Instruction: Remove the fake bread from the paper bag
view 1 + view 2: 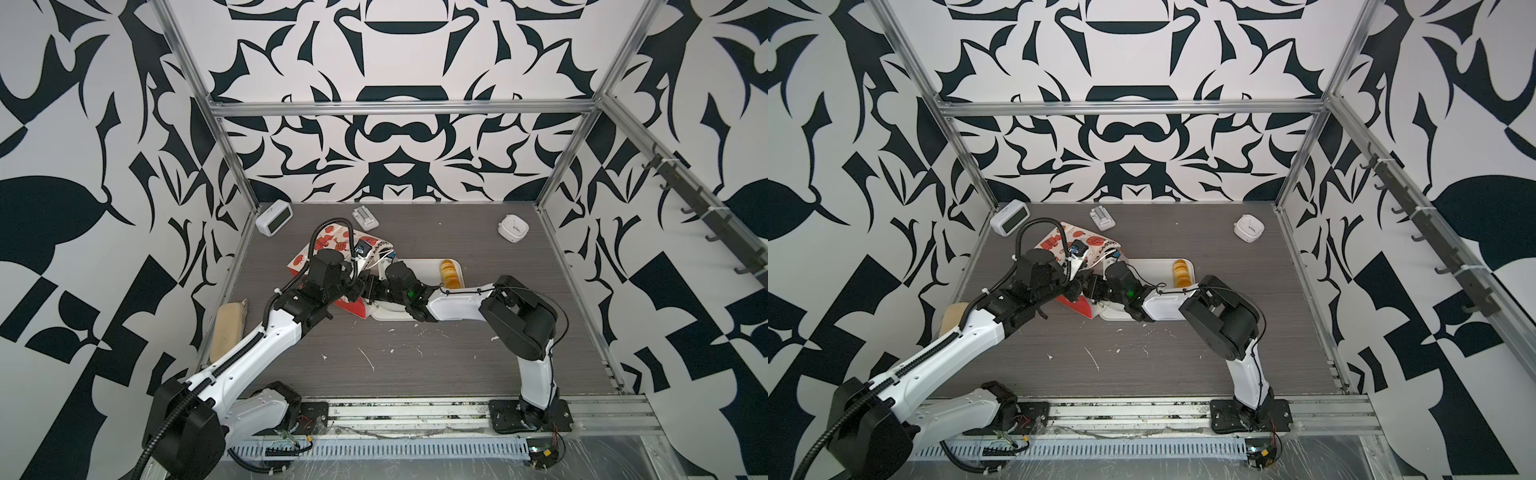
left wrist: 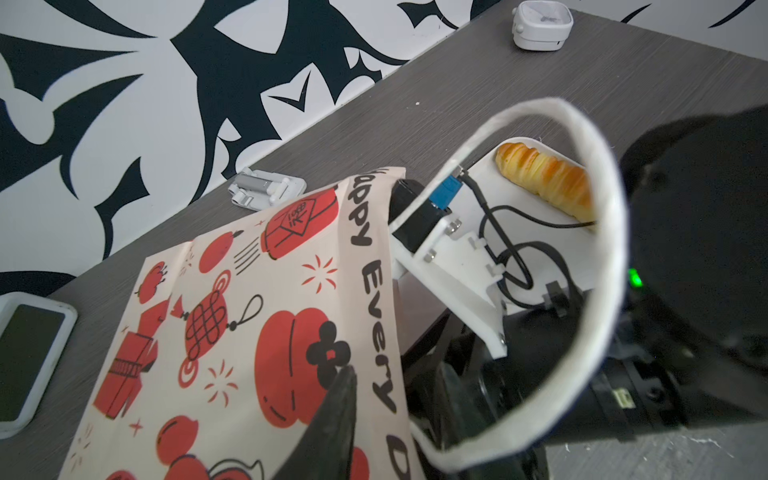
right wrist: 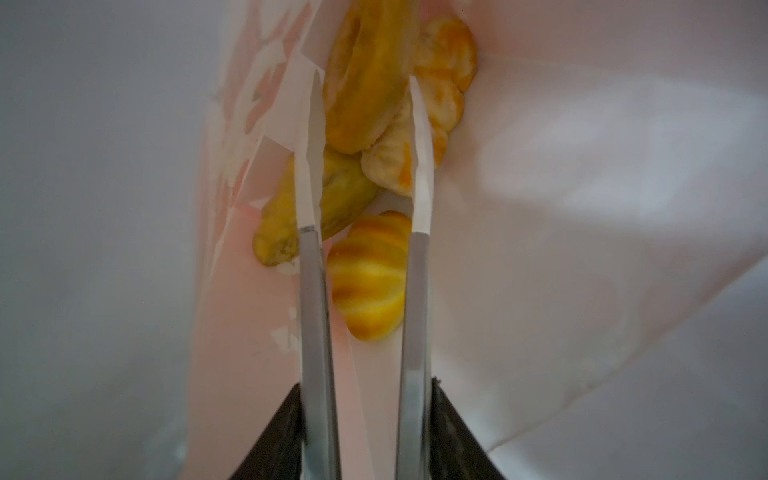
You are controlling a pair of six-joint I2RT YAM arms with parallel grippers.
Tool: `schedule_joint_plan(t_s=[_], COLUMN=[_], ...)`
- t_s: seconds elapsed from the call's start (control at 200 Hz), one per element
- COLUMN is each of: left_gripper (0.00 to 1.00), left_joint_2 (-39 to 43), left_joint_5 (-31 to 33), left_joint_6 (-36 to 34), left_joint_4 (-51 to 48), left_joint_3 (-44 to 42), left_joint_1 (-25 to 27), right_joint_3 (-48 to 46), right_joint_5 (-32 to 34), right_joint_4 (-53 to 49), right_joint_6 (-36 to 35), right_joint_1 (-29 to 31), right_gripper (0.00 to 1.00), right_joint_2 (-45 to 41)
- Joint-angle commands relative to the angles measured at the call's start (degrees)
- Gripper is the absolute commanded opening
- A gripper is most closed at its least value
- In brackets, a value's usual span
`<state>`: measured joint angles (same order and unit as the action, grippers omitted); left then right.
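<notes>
At the table's 8 o'clock edge lies a pale beige block (image 1: 226, 330). A white digital clock (image 1: 273, 218) sits at 11 o'clock.

Just left of centre, the paper bag (image 1: 332, 243) lies on a broad face with its mouth toward 3 o'clock. The left gripper (image 1: 355, 291) hangs over the bag near that mouth. In the left wrist view, 1 dark finger (image 2: 336, 415) lies against the printed face beside the lettering. Its partner stands apart from it, so this claw is part open. A white cord handle (image 2: 602, 187) loops in front of that camera.

A small white holder (image 1: 365, 218) rests at 12 o'clock.

The right gripper (image 3: 365, 77) reaches into the bag's mouth from 3 o'clock. Inside the bag are 4 pieces of the fake bread (image 3: 390, 166). The ridged bun (image 3: 368, 278) sits between the 2 silver fingers (image 3: 311, 291), and the ring-shaped bagel (image 3: 374, 50) is by their tips. A braided piece (image 3: 440, 95) and a darker oblong piece (image 3: 345, 191) lie beside them. The fingers stand parted, but whether they squeeze the bun cannot be told.

The 5th piece, the long twisted stick (image 1: 451, 272), lies at the 2 o'clock corner of the white tray (image 1: 424, 269), which touches the bag's mouth. A white square timer (image 1: 513, 227) sits at 1 o'clock.
</notes>
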<state>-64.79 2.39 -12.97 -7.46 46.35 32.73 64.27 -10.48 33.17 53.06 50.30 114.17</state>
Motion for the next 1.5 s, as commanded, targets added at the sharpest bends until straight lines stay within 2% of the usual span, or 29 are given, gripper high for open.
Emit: schedule_joint_plan(t_s=[0.0,0.155,0.62,0.71,0.94,1.495], left_gripper=[0.36,0.37,0.29,0.24,0.00,0.00], left_joint_2=[-2.00,-3.65,-5.51,-5.85,-6.41,1.52], left_joint_5=[3.00,5.99,10.62,10.62,10.77,9.70], left_joint_6=[-1.83,-2.63,-2.65,-2.41,-2.08,-3.64], left_joint_4=[-2.94,-2.91,-2.81,-2.91,-3.35,-7.67], left_joint_3=[2.31,2.58,3.22,3.39,4.44,5.27], left_joint_1=[1.45,2.52,2.78,2.78,2.79,2.78], right_joint_3=[2.88,2.97,2.53,2.49,1.79,-5.64], right_joint_5=[-0.78,-1.05,-1.30,-1.31,-1.59,-4.90], right_joint_4=[2.96,2.96,3.47,3.57,3.90,10.20], right_joint_6=[0.09,0.17,0.64,0.73,0.90,3.92], right_joint_1=[-0.19,-0.24,-0.17,-0.29,-0.23,-0.19], right_gripper=[0.46,0.46,0.46,0.46,0.46,0.45], right_joint_2=[-1.07,-1.05,-1.32,-1.32,-1.41,-4.04])
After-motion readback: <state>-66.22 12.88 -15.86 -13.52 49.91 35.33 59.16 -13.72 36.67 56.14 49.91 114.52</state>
